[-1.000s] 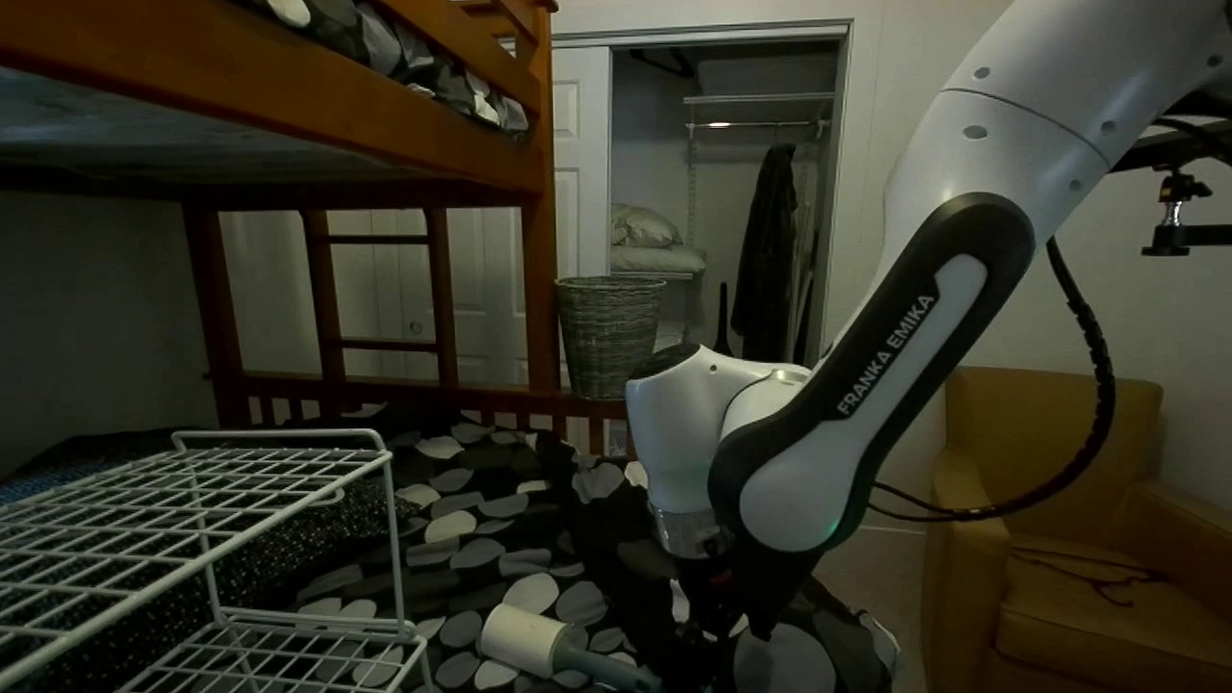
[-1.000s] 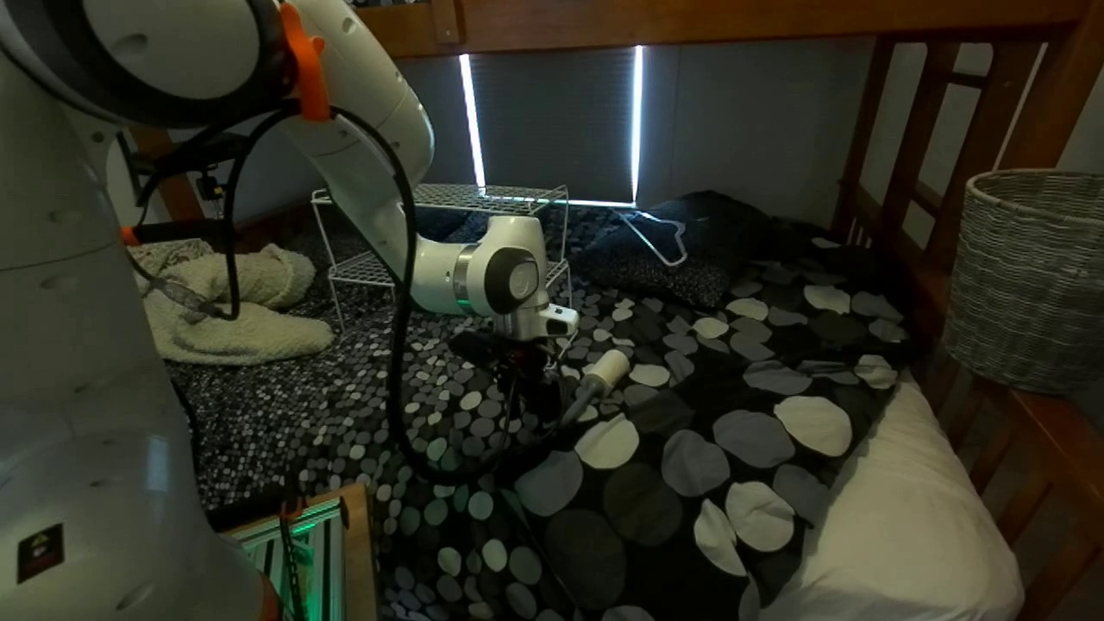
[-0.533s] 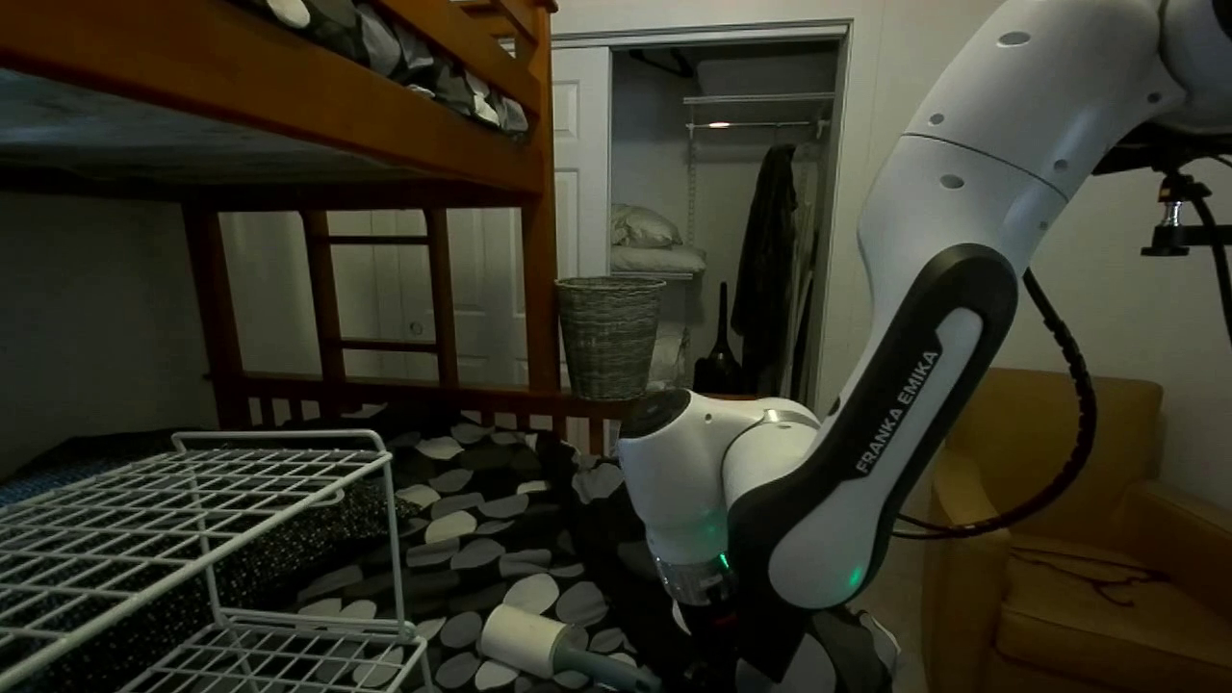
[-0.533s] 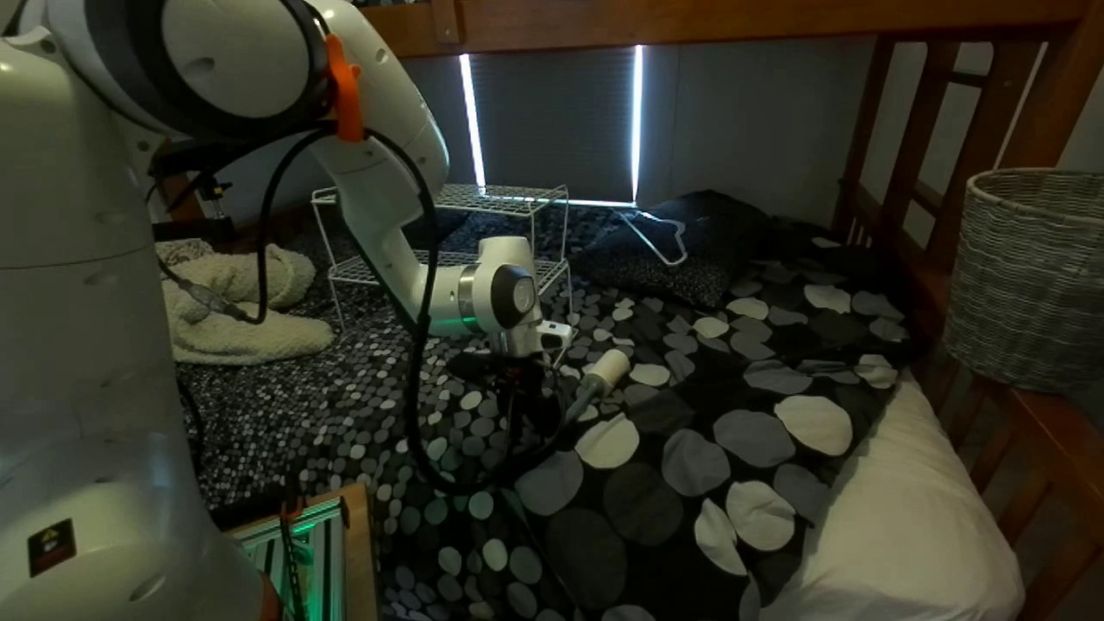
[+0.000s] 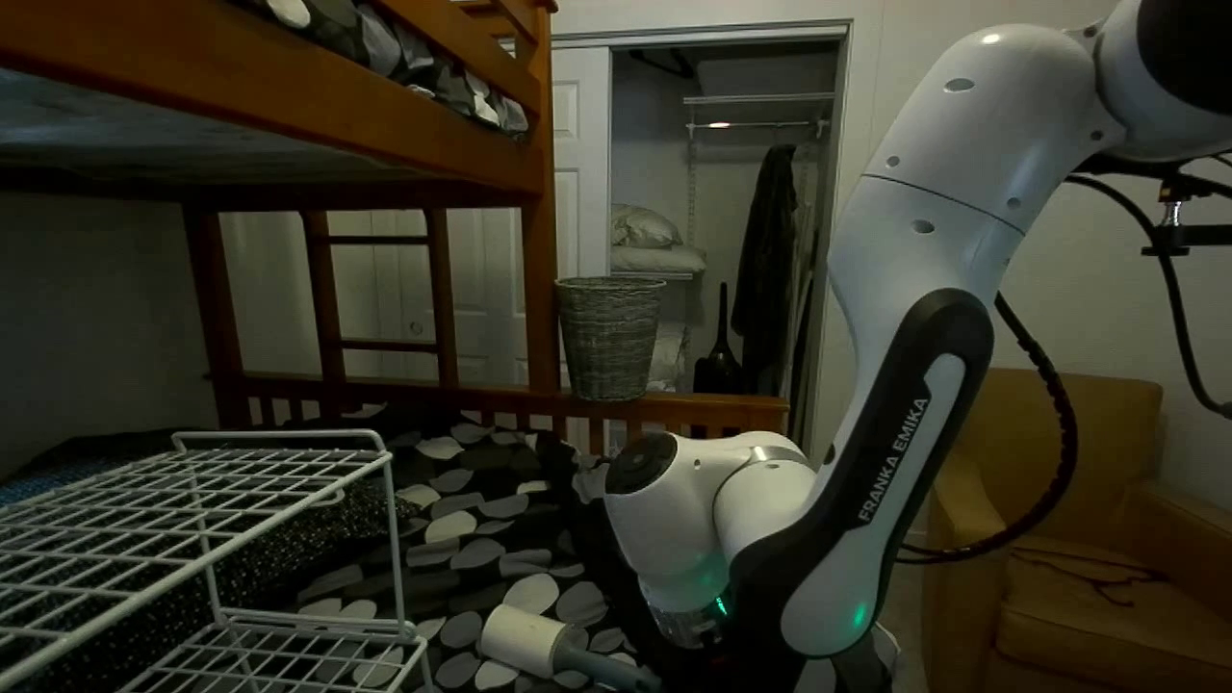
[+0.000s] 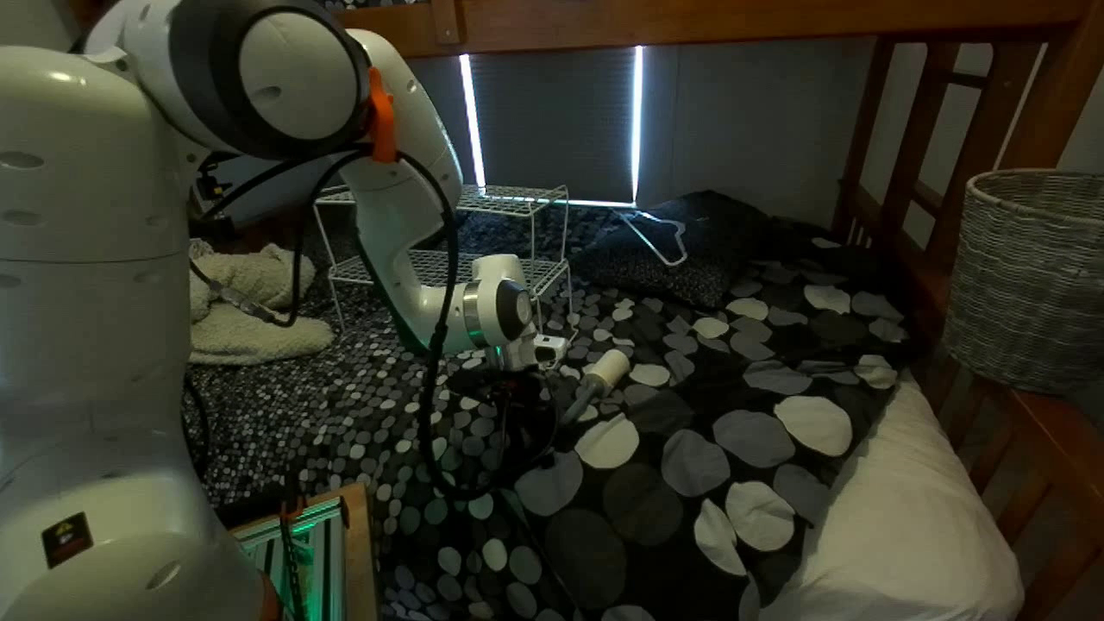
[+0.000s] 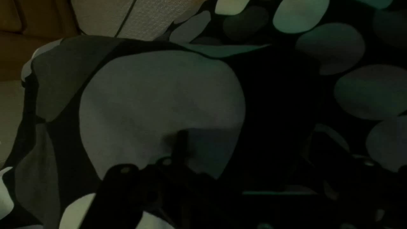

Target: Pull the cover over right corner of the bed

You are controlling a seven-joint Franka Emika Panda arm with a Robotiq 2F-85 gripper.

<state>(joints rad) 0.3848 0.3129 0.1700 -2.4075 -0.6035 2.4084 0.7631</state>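
Observation:
The cover [image 5: 476, 553] is black fabric with white and grey round spots. It is spread over the lower bunk and shows in both exterior views [image 6: 694, 466]. The wooden bunk bed [image 5: 539, 241] frames it, with its upper rail [image 6: 733, 24] above. My gripper [image 6: 517, 423] points down low over the cover, dark and hard to make out there. In the wrist view the gripper [image 7: 249, 136] has its dark fingers wide apart, with the cover [image 7: 162, 105] beneath and between them. Nothing is seen held. Whether the fingertips touch the fabric cannot be told. A cover edge lies at upper left.
A lint roller [image 6: 611, 371] lies on the cover close to the gripper. A white wire rack [image 5: 279, 435] stands on the bed. A wicker basket [image 6: 1026, 285] sits at the bed's end near a bare white bed corner [image 6: 914, 517]. A tan armchair [image 5: 1088, 616] stands beside the bed.
The arm has come down, and the wrist and gripper are lower toward the cover, shifted slightly. The cover, rack and roller look unmoved.

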